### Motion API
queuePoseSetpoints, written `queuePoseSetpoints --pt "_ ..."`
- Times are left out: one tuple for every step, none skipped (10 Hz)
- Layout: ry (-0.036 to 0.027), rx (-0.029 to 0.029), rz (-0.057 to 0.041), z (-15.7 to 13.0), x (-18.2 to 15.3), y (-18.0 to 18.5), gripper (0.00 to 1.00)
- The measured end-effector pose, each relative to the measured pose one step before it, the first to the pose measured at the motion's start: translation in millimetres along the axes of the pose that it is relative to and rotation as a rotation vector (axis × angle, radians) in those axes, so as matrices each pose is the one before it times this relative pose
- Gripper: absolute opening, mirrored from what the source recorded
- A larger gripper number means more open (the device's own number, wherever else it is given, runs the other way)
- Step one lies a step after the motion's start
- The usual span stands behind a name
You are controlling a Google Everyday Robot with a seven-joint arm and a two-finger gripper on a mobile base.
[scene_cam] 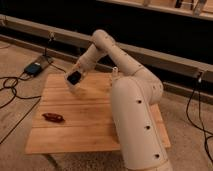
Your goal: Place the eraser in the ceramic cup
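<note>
Eraser (73, 78): small black lump, apparently clamped between closed fingers of gripper (74, 80); not resting on tabletop (90, 125). Gripper position: in air above rear left part of tabletop as pictured, wrist angled down and toward camera. Cup (114, 73): small pale shape near rear edge of tabletop, just beside thick link of arm; mouth not discernible. Key relation: cup offset to picture-right of eraser and lower, apart from fingers, under arch of arm. Long axis of eraser: not determinable; blocky form, so orientation judged of little consequence for a drop. Single arm only, hence no choice of side. Next move, as judged: carry to picture-right, centre over cup mouth, lower, then release. Risk: narrow, light-looking cup, easily nudged by fingers or arm link during approach. Red-brown item (53, 117): front left of tabletop, well clear of likely path.
</note>
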State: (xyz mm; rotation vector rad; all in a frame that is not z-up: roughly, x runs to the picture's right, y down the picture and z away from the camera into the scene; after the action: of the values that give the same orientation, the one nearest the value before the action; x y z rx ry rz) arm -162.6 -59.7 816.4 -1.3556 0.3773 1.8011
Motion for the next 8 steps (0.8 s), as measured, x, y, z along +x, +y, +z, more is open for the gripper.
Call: queuePoseSetpoints --pt "-0.00064 -0.00161 0.00037 -0.22 -0.17 0.28 0.0" --pt "0.00143 -0.01109 0.00563 -0.65 -0.39 1.42 0.0" --pt "0.00464 -0.01594 0.01666 -0.8 -0.1 1.98 0.0" --pt "0.00773 -0.01871 0.01934 -1.27 0.35 2.52 0.0" --pt "0.00629 -0.0133 0.01399 -1.05 0.21 2.25 0.0" --pt "0.00605 -0.01533 0.01275 -1.27 -0.06 2.95 0.0" --pt "0.00944 -0.01246 0.01149 -1.24 0.49 1.98 0.0" --pt "0.01887 -0.029 0.01741 -1.7 1.05 5.33 0.0"
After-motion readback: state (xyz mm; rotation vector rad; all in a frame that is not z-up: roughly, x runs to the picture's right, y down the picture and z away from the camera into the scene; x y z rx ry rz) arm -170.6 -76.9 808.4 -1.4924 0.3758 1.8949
